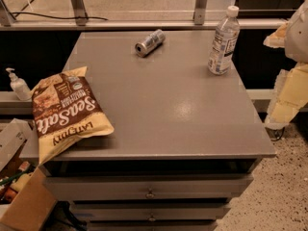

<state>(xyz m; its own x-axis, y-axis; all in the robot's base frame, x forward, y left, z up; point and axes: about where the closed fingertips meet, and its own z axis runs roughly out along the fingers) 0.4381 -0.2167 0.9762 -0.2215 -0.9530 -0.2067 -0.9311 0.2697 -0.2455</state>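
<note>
A grey surface (pixel 173 109) is recorded, with a bag (pixel 67 112) laid flat at its front left corner, overhanging the edge. The end effector (pixel 291 81) is seen at the right edge of the view, off the surface and apart from the bottle (pixel 223 41); it is open. The bottle, nearest to it, is stood upright at the back right, and a can (pixel 149 42) is laid on its side at back centre.
</note>
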